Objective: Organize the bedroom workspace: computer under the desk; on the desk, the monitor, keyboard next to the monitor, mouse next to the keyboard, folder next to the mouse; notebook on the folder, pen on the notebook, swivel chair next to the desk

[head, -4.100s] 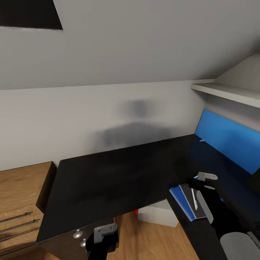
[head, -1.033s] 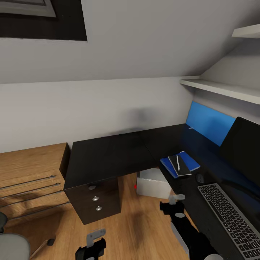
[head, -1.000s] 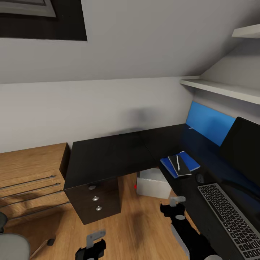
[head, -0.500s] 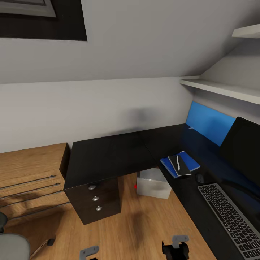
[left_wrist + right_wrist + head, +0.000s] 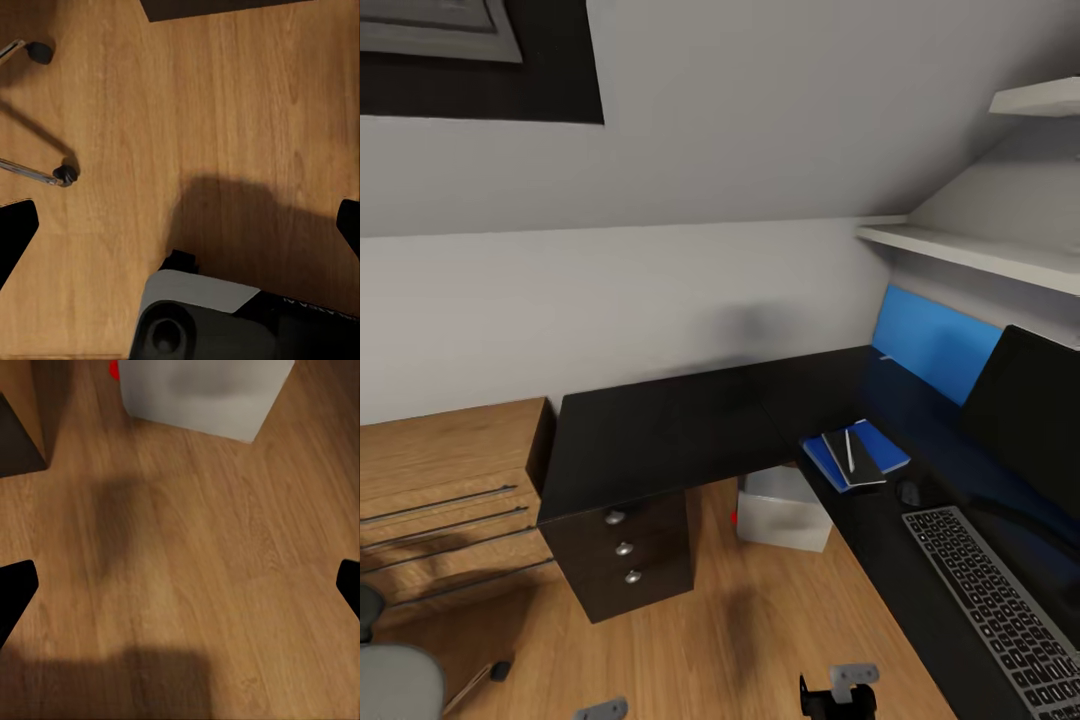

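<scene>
Grey swivel chair point(image 5: 395, 680) at near left, well apart from desk point(image 5: 660, 440): probably heavy yet free-rolling, best pushed by its stiff back; both empty grippers, right gripper point(image 5: 180, 585) and left gripper point(image 5: 180, 225), spread wide

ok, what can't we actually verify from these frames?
- swivel chair: cut off at the head view's lower-left corner, so its spot by the desk is unclear.
- monitor: cropped at the right edge.
- mouse: tiny, dark against the black top.
- computer: partly hidden under the desk.
</scene>
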